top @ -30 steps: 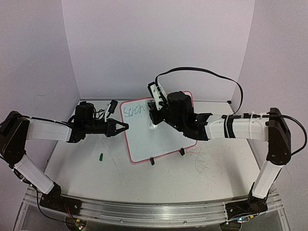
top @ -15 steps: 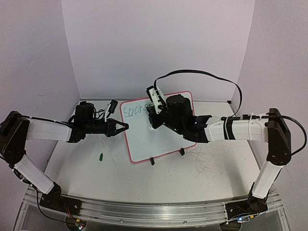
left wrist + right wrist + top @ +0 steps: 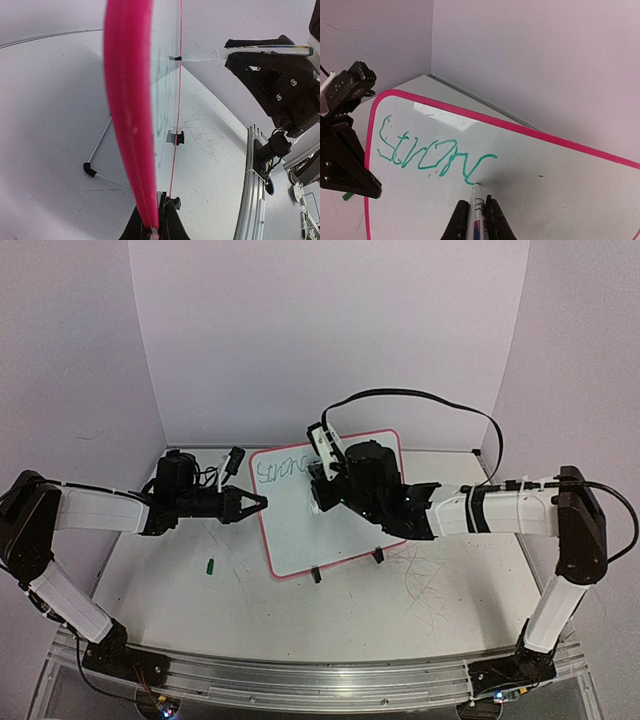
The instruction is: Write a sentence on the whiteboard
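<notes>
- The left gripper (image 3: pixel 258 503) has its jaws pinching the pink left rim of the whiteboard (image 3: pixel 310 530), which sits mid-way across the table (image 3: pixel 180 590).
- The right gripper (image 3: pixel 475 216) has its jaws clamped on a marker (image 3: pixel 478 206), whose tip touches the board.
- The sentence (image 3: pixel 430 152), in green, so far reads roughly "Stron" in 1 line near the board's top edge.

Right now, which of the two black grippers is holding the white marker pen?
The right gripper, shut on the thin white marker whose tip touches the pink-rimmed whiteboard; the left gripper only clamps that board's edge.
</notes>
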